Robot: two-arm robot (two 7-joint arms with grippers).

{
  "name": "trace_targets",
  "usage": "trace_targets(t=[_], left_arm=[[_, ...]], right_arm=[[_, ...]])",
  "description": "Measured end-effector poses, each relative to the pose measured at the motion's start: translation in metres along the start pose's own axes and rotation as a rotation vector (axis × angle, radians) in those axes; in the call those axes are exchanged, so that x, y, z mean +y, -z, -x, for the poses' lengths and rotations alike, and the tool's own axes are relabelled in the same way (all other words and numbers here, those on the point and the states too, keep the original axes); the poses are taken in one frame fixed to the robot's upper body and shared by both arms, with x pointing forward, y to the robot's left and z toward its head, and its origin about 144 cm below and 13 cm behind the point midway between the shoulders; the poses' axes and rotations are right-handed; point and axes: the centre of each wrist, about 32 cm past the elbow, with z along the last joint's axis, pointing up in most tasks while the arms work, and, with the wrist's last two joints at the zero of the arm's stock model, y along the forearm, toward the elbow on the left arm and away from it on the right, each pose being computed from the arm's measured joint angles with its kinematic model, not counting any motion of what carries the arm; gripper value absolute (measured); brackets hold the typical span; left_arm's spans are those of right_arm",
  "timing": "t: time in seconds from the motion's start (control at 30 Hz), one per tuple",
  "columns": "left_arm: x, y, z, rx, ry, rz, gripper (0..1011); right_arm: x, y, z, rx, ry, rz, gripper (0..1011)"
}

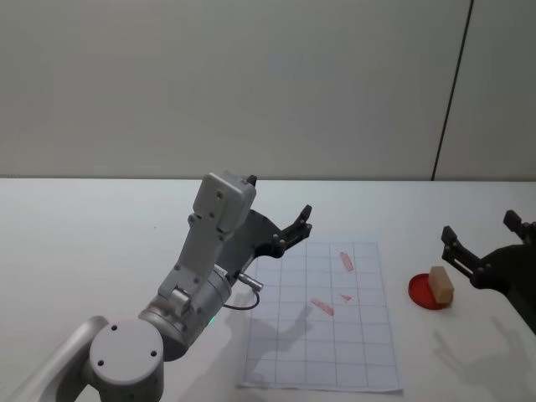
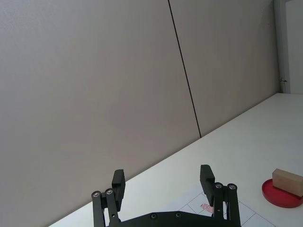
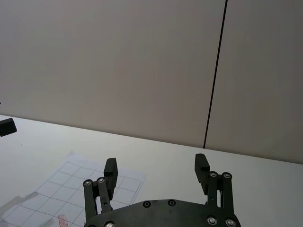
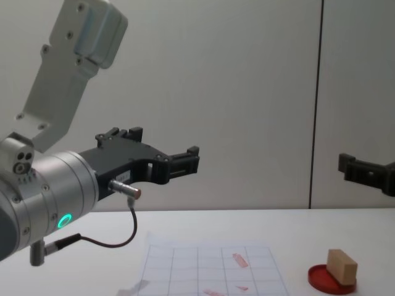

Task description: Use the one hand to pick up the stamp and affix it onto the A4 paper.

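Holding the right gripper (image 1: 478,224) in the air over the right side of the table (image 1: 100,226), fingers spread wide and pinching nothing. Finding the stamp (image 1: 441,284) lower down and slightly toward the paper side of it, near in the head view but clear of both fingers; from the chest, sitting well beneath the gripper's height. Resting on the flat red ink pad (image 1: 417,291), just right of the A4 paper (image 1: 335,360) and not touching the sheet. Showing as a small tan wooden block, rectangular, plain light-brown faces, tipped a little askew on the pad. Showing on the sheet a thin grey grid and a few red marks near its middle. Holding the left gripper (image 1: 295,228) raised over the paper's far left corner, likewise spread and empty, a green light (image 1: 212,318) glowing on that arm
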Motion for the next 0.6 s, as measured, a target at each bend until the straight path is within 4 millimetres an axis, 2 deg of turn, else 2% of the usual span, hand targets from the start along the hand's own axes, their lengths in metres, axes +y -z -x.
trace_targets(t=[0.6], left_arm=[[0.0,0.0,0.0,0.0,0.0,0.0,1002]], right_arm=[[0.0,0.0,0.0,0.0,0.0,0.0,1001]])
